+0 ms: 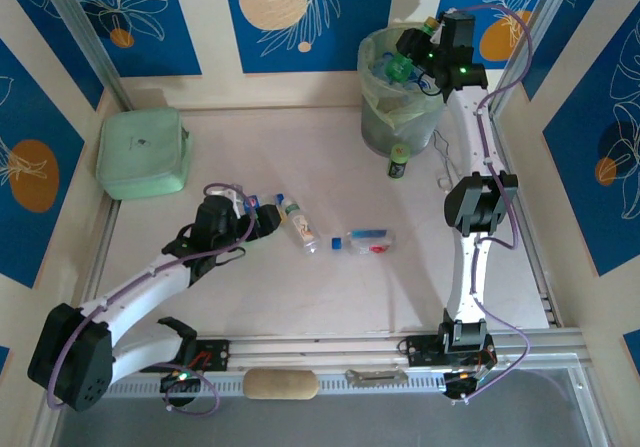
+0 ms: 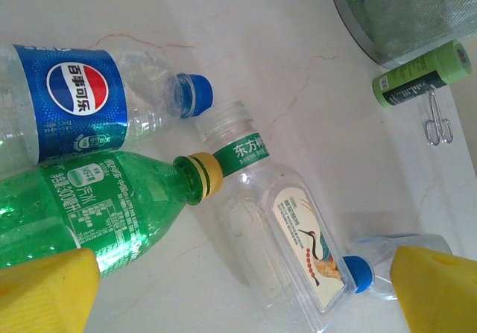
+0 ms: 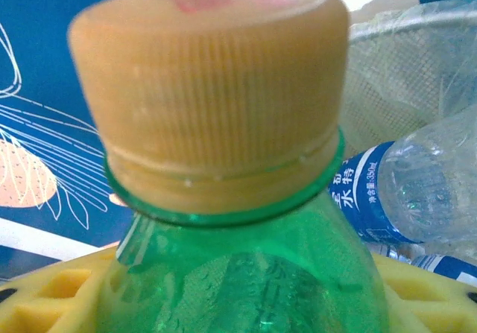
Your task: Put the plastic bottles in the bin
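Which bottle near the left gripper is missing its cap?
The clear crane-label bottle: bare neck, while the Pepsi bottle and green bottle are capped.

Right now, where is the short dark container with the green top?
Top view: the short dark container stands on the far right side of the table, just in front of the grey bin, left of the right arm.

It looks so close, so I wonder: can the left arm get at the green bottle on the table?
Probably yes. Its fingers stand wide open right by the green bottle, with nothing over it, though the Pepsi bottle lies close beside it.
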You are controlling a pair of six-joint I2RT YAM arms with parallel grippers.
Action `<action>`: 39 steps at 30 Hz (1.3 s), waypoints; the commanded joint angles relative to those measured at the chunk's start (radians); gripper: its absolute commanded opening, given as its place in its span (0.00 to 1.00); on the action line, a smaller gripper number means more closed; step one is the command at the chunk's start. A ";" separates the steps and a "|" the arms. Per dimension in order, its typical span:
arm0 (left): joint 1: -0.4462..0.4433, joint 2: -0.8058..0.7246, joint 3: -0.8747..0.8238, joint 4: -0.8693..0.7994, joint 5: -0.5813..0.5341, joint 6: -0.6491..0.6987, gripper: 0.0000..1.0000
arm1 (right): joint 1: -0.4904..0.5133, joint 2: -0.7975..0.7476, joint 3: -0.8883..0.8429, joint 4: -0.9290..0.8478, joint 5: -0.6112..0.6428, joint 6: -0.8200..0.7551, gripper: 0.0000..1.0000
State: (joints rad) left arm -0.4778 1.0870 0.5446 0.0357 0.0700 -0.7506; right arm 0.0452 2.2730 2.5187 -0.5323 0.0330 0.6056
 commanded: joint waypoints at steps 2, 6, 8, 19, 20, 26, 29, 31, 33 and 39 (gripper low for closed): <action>0.007 -0.023 -0.005 -0.019 -0.016 0.021 1.00 | 0.007 -0.004 0.028 -0.020 -0.015 0.000 0.77; 0.008 -0.041 0.012 -0.054 -0.041 0.043 1.00 | 0.000 -0.016 0.055 -0.039 -0.005 -0.009 0.90; 0.015 -0.058 0.018 -0.067 -0.053 0.054 1.00 | -0.002 -0.028 0.066 -0.046 0.000 -0.020 0.92; 0.078 -0.104 0.038 -0.091 -0.061 0.073 1.00 | -0.008 -0.184 -0.005 -0.056 0.096 -0.130 0.97; 0.080 -0.103 0.039 -0.091 -0.060 0.077 1.00 | -0.008 -0.201 -0.022 -0.049 0.097 -0.134 0.97; 0.106 -0.107 0.051 -0.119 -0.071 0.100 1.00 | 0.020 -0.343 -0.184 -0.001 0.078 -0.184 0.97; 0.126 -0.112 0.061 -0.137 -0.081 0.123 1.00 | 0.060 -0.441 -0.315 0.026 0.078 -0.231 0.98; 0.140 -0.110 0.066 -0.140 -0.084 0.137 1.00 | 0.094 -0.531 -0.449 0.070 0.077 -0.246 0.99; 0.157 -0.101 0.069 -0.138 -0.082 0.146 1.00 | 0.128 -0.615 -0.588 0.118 0.073 -0.255 0.99; 0.207 -0.036 0.074 -0.101 -0.052 0.167 1.00 | 0.253 -0.848 -0.966 0.218 0.068 -0.251 0.99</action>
State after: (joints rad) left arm -0.2955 1.0256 0.5884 -0.0826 0.0036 -0.6170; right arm 0.2630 1.5051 1.6440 -0.3874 0.1047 0.3717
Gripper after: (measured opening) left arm 0.997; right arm 0.991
